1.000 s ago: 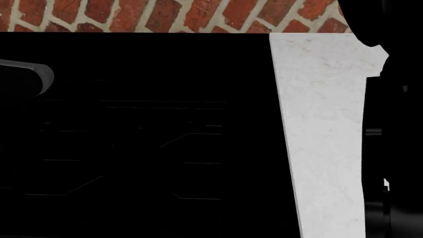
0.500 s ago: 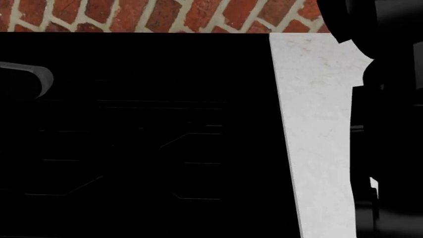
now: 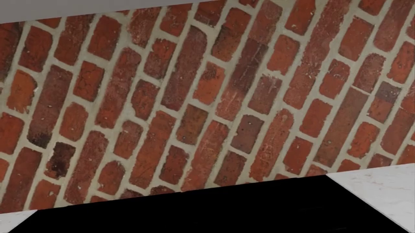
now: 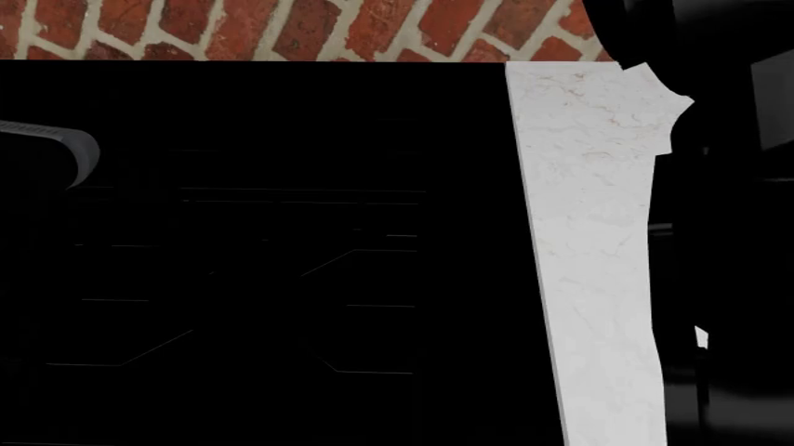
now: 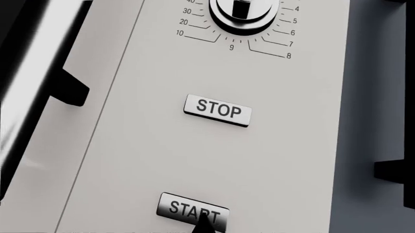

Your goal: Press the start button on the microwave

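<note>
The right wrist view is filled by the microwave's light grey control panel [image 5: 214,145]. It carries a timer dial [image 5: 243,12] with numbers, a STOP button [image 5: 218,110] and a START button [image 5: 188,209]. The dark pointed tip of my right gripper [image 5: 205,224] lies over the START button's edge, on its last letters. Only this one tip shows, with the jaws together. I cannot tell if it touches the button. My left gripper shows in no view.
The left wrist view faces a red brick wall [image 3: 207,97] above a black surface [image 3: 207,208]. In the head view a black cooktop [image 4: 248,260] fills the left, a white marble counter strip [image 4: 596,260] runs beside it, and my dark right arm [image 4: 732,232] covers the right edge.
In the head view my right arm's dark shape has moved left, covering more of the white counter. The grey piece at far left has shifted slightly.
</note>
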### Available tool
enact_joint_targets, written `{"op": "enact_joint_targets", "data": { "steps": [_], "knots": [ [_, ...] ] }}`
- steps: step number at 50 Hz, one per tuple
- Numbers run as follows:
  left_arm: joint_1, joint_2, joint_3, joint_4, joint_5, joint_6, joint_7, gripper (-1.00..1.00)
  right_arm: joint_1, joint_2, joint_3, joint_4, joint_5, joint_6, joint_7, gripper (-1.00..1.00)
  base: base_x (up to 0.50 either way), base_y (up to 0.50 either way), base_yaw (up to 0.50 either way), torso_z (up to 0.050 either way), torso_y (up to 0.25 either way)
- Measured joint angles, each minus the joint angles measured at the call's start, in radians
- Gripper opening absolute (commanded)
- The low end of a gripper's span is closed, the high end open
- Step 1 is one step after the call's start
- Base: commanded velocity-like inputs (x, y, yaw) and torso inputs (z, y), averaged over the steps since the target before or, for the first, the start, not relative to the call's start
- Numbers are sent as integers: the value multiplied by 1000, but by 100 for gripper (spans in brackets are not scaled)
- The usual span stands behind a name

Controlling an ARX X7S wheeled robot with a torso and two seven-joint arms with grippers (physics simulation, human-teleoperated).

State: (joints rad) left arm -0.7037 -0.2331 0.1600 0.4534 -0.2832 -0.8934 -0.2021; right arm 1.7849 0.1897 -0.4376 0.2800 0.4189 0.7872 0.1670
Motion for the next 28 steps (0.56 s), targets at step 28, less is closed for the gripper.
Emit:
{"op": "enact_joint_targets", "data": {
  "steps": [28],
  "knots": [
    [10,-9,2,-5,-13,10,-8,100,50,-48,0,167,-46,-133,-33,-100,6,1,3,1,0]
  ]
}}
